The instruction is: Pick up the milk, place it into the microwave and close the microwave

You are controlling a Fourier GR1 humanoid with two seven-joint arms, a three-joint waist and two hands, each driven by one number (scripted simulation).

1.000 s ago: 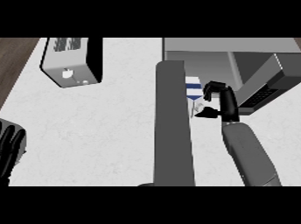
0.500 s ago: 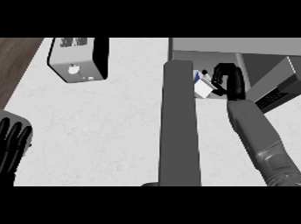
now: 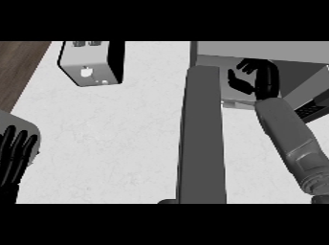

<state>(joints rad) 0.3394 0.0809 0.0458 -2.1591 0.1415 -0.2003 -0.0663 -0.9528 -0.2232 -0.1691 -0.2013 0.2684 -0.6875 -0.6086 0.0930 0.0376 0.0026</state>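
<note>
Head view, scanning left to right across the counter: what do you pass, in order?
Left hand resting open at the lower left edge → toaster → open microwave door, seen edge-on → right hand inside the microwave → microwave control panel.

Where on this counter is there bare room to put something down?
The widest bare patch lies between the toaster, the open microwave door and the resting left hand. It is crowded around the microwave, where the right hand reaches in.
</note>
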